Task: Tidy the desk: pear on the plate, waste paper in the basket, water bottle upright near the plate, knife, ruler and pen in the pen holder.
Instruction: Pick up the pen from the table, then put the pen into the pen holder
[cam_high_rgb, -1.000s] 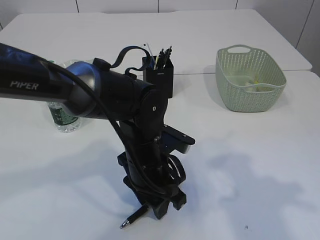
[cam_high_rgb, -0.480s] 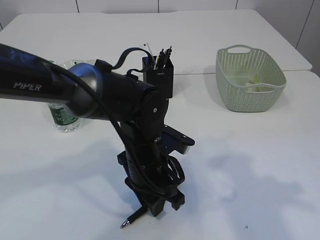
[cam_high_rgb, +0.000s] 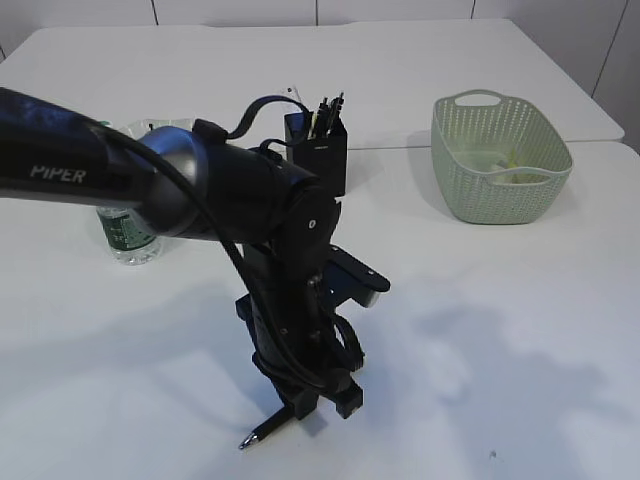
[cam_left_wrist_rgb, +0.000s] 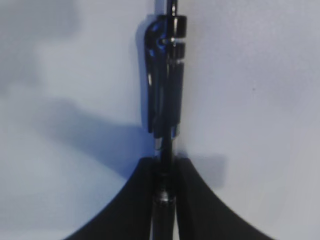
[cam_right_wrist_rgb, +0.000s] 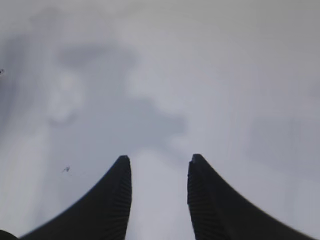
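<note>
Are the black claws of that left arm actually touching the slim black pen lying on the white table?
Touching. In the left wrist view, the left gripper has its two black fingers pressed against both sides of the slim black pen, with no gap showing.

The black slim pen (cam_high_rgb: 262, 432) lay on the white table (cam_high_rgb: 520, 330), in front; the black square pen holder (cam_high_rgb: 318, 150) stood behind, the sage-green oval plastic basket (cam_high_rgb: 500, 160) to its right, the clear plastic water bottle (cam_high_rgb: 125, 235) left.

White tables (cam_high_rgb: 520, 300) stand pushed together, a seam between them; pale wall panels (cam_high_rgb: 400, 10) with dark joints run behind.
</note>
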